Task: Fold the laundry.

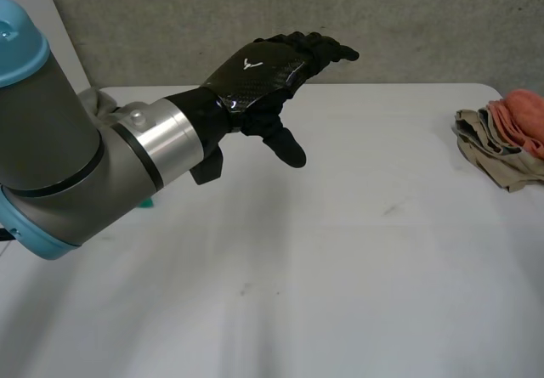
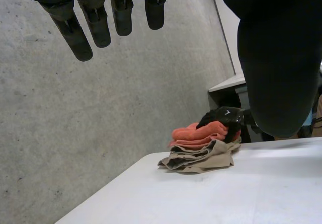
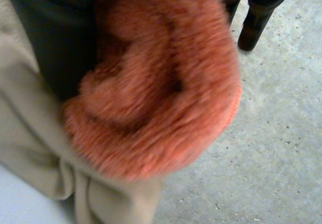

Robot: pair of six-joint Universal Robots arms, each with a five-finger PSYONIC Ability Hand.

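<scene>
White tabletop (image 1: 340, 293) beneath: left hand (image 1: 255, 72) hovers empty, fingers (image 2: 96, 25) straight and spread; well apart, right hand (image 2: 226, 114) is at the fuzzy orange cloth (image 2: 193, 133) topping a folded beige garment pile (image 2: 201, 159), grasp indeterminable; recommend drawing one piece from the table's left centreward, spread flat.

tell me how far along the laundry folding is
Done: the orange and tan cloths look folded; the orange cloth lies on the tan cloth by the table's right edge. In hand: the right hand is against the orange cloth; whether it grips it is unclear. The left hand hovers open over bare table, holding nothing. Left: spreading and folding the pieces at the table's left.
</scene>
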